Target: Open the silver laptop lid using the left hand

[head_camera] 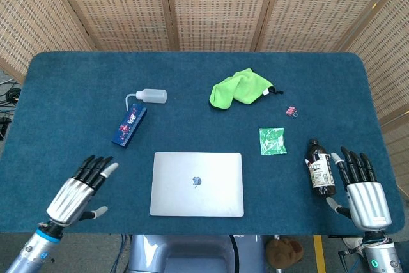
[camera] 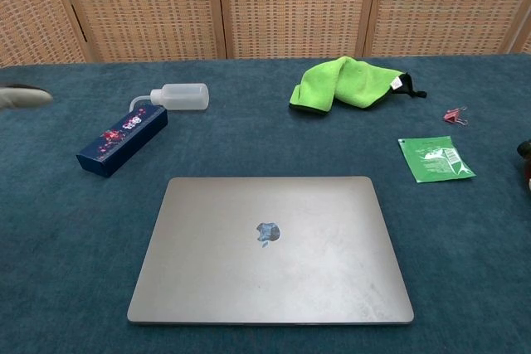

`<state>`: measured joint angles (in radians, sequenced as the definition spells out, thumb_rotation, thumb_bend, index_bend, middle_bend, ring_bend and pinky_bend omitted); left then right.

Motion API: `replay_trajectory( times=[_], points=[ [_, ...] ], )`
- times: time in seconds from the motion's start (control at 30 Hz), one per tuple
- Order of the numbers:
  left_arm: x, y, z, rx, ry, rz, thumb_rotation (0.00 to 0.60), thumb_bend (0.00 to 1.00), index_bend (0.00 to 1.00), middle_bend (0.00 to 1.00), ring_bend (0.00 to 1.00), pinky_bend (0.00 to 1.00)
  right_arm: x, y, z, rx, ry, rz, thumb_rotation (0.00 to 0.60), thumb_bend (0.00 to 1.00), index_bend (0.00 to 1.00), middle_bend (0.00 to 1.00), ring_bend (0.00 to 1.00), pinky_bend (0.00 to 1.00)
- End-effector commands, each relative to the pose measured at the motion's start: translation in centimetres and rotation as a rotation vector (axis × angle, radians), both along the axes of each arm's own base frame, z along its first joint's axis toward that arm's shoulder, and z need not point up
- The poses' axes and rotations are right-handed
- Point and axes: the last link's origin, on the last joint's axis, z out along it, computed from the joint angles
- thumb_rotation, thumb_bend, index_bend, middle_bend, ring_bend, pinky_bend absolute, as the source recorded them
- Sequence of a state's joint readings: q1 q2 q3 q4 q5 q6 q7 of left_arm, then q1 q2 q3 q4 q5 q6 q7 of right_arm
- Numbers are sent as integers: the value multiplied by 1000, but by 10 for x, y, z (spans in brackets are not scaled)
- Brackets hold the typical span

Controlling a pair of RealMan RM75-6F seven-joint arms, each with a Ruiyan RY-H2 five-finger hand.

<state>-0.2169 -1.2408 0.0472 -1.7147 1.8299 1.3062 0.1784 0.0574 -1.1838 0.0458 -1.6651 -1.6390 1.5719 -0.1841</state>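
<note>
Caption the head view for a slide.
Left hand open beside the closed laptop; right hand open by the brown bottle.

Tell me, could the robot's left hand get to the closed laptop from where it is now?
Probably yes. The left hand is open, holds nothing, and hovers just left of the laptop, whose lid lies flat and shut. Only bare blue table shows between them; the blue box and squeeze bottle sit farther back.
</note>
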Motion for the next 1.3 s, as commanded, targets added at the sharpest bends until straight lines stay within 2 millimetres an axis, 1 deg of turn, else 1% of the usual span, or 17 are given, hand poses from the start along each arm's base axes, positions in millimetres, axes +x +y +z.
replay_trajectory(
  times=[0.03,0.23,0.4,0.6,0.83,0.97,1.07,1.3],
  points=[
    [23,7,-34,-120,31,-93,600,34,0,0,0,0,0,0,1,1,-10,-2,600,28,0,0,0,0],
    [55,16,-69,-209,71,-159,600,46,0,0,0,0,-4,-3,3,10,-27,-18,600,28,0,0,0,0],
    [77,24,-90,-222,108,-212,600,46,0,0,0,0,-6,-5,5,10,-43,-27,600,28,0,0,0,0],
    [103,25,-116,-244,134,-237,600,46,0,0,0,0,-7,-6,8,13,-57,-29,600,28,0,0,0,0],
    [124,23,-143,-279,165,-226,600,32,0,0,0,0,-8,-6,11,14,-67,-31,600,28,0,0,0,0],
    [133,22,-152,-291,173,-229,600,32,0,0,0,0,-9,-7,11,14,-70,-36,600,28,0,0,0,0],
    [141,23,-164,-299,185,-227,600,32,0,0,0,0,-10,-7,10,20,-69,-40,600,28,0,0,0,0],
    [156,26,-183,-294,237,-265,600,32,0,0,0,0,-11,-9,10,23,-74,-47,600,28,0,0,0,0]
  ],
)
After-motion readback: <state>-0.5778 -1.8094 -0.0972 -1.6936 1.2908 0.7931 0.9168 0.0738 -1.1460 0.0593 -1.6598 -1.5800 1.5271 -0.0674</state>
